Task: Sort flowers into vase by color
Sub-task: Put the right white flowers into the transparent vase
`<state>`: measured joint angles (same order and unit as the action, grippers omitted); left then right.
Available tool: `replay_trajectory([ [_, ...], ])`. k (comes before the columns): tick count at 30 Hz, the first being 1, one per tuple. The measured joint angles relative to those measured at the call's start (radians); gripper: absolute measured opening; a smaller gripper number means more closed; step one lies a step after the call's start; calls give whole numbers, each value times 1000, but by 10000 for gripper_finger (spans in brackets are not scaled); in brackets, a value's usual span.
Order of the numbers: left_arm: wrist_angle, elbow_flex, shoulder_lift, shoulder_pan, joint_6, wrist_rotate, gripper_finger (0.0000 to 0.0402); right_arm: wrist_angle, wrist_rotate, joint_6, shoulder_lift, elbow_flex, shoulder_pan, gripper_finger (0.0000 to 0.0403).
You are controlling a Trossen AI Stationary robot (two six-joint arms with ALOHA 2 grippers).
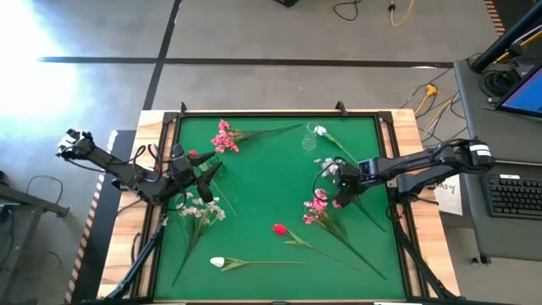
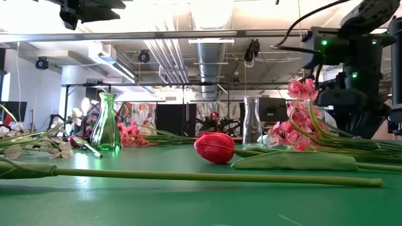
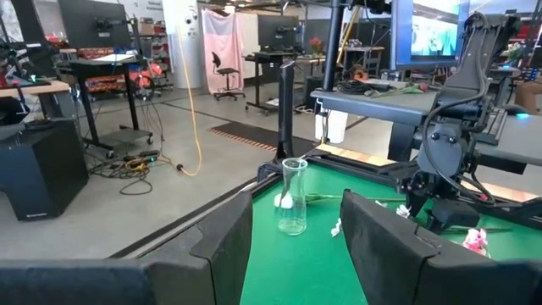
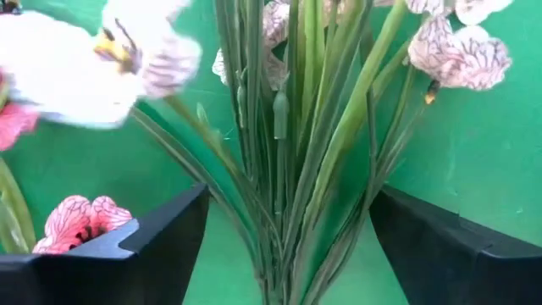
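Observation:
A pink blossom bunch (image 1: 318,205) lies on the green mat right of centre, its stems trailing toward the near right. My right gripper (image 1: 339,185) is over the stems of a white spray beside it, open. In the right wrist view its fingers stand on either side of the bundled green stems (image 4: 296,152), and mat shows beside them. My left gripper (image 1: 206,174) is open at the mat's left and holds nothing. Another pink cluster (image 1: 224,135), white sprays (image 1: 201,208), a red tulip (image 1: 279,229) and a white bud (image 1: 218,263) lie flat. A clear vase (image 1: 315,137) stands far right of centre.
A green glass vase (image 2: 105,129) stands upright at the mat's left, near the left arm. A white flower (image 1: 322,131) lies beside the clear vase (image 3: 293,196). The mat has a raised black frame (image 1: 279,113). Bare mat shows in the centre and far middle.

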<state>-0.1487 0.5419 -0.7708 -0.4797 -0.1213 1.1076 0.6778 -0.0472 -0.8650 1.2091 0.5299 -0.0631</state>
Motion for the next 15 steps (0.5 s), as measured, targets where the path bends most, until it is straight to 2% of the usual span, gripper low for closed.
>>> replay_trajectory([
  [15,19,0,0,0,0,-1,168,-21,-5,-24,3,18,0,131],
])
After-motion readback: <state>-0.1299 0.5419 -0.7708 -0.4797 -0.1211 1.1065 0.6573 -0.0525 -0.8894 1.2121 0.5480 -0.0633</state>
